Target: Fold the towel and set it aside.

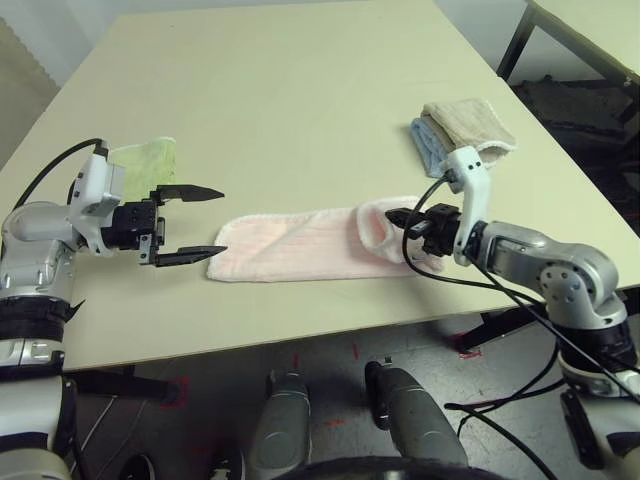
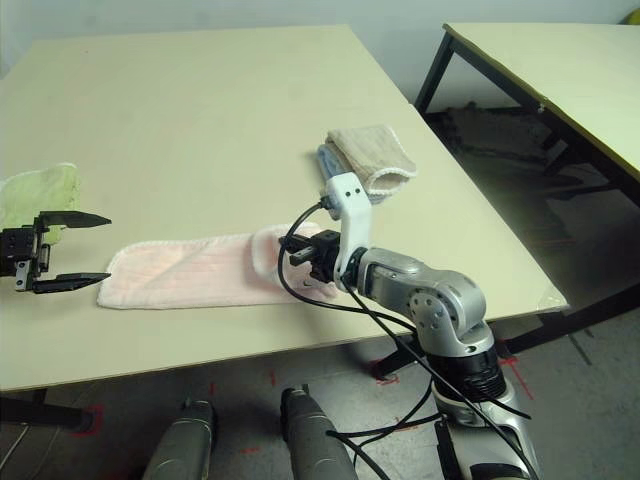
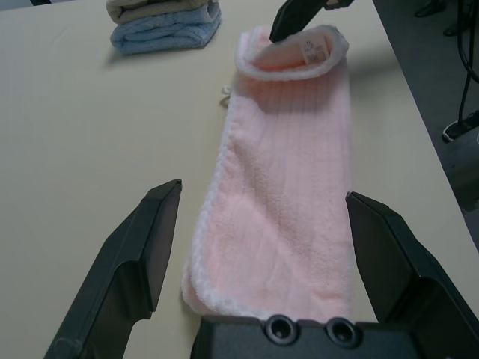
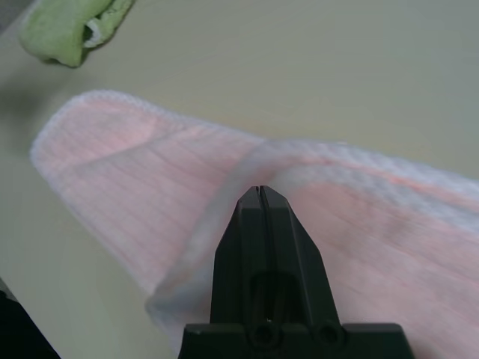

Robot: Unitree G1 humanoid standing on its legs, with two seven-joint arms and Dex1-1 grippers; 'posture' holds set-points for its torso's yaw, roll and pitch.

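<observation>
**Pink towel lies in a long strip, right gripper pinched shut at its far end**

Look at your left side first. Your left gripper [image 1: 190, 225] is wide open, with nothing in it. Its two black fingers [image 3: 135, 262] point across the table [image 1: 300, 90] at the near end of the towel [image 1: 290, 248]. The tips are just beside that end, and you can see a little table between the upper one and the cloth. Behind this gripper sits a small light-green cloth [image 1: 148, 160], bunched up near the table's left edge.

Now move to the middle. The towel is pale pink with a whitish edge. It is folded into a long, thin strip and lies flat near the front edge of the table, running from left to right.

Now your right side. The right end of the towel is curled up and over, like a small loop. Your right gripper [image 1: 397, 215] is closed tight, its fingers [image 4: 262, 224] pressed together right at that loop. You cannot tell if any cloth is caught between them.

Behind that, well apart from the towel, a beige cloth [image 1: 468, 125] rests on a blue cloth [image 1: 428, 145], both folded.
</observation>
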